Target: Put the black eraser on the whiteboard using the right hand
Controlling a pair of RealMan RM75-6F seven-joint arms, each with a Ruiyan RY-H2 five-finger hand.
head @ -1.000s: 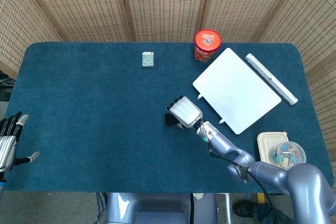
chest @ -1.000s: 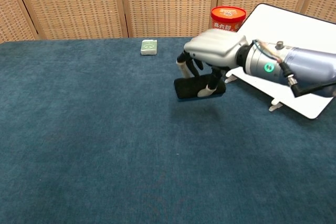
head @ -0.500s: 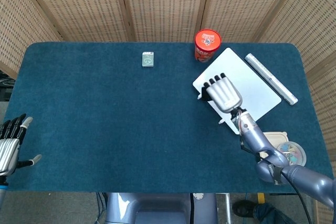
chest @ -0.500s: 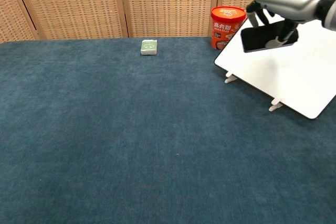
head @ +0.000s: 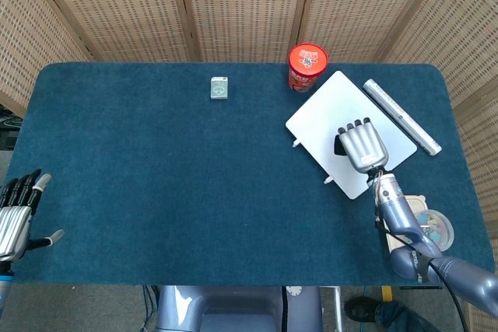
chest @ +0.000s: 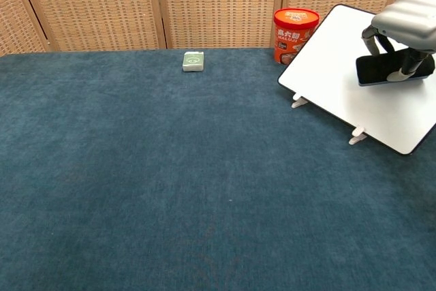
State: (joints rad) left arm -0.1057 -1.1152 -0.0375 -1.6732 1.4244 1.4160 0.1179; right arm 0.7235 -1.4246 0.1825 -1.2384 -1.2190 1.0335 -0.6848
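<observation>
The black eraser (chest: 388, 68) is gripped by my right hand (chest: 407, 22) over the middle of the whiteboard (chest: 340, 73). From the head view the right hand (head: 362, 145) covers most of the eraser (head: 339, 145), with only a dark edge showing at its left, above the whiteboard (head: 327, 114). Whether the eraser touches the board I cannot tell. My left hand (head: 15, 209) hangs at the table's front left corner, fingers spread and holding nothing.
A red snack cup (head: 306, 67) stands just behind the whiteboard. A small green-white box (head: 219, 88) lies at the back middle. A silver tube (head: 401, 116) lies right of the board; a food container (head: 420, 221) sits at the front right.
My right hand carried the eraser from the carpet left of the whiteboard, up and rightward, to over the board's middle. The left hand barely moved.
</observation>
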